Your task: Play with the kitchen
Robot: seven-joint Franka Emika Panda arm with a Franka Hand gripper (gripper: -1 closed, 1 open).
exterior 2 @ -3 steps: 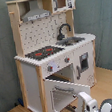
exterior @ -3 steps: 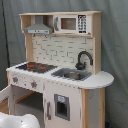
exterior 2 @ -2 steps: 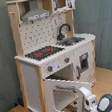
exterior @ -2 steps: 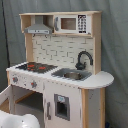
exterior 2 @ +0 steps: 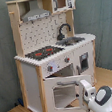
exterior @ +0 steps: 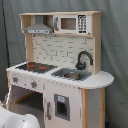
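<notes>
Both exterior views are evenly and softly lit, without glare or hard shadows. Everything looks blurred, fine detail smeared throughout.

In the second exterior view, the gripper [exterior 2: 86, 88] now sits further toward the second exterior view's left than a second ago, close against the free edge of the oven door [exterior 2: 60, 93]. The oven door hangs slightly less open. In the first exterior view, the white arm [exterior: 17, 120] shifts little.
</notes>
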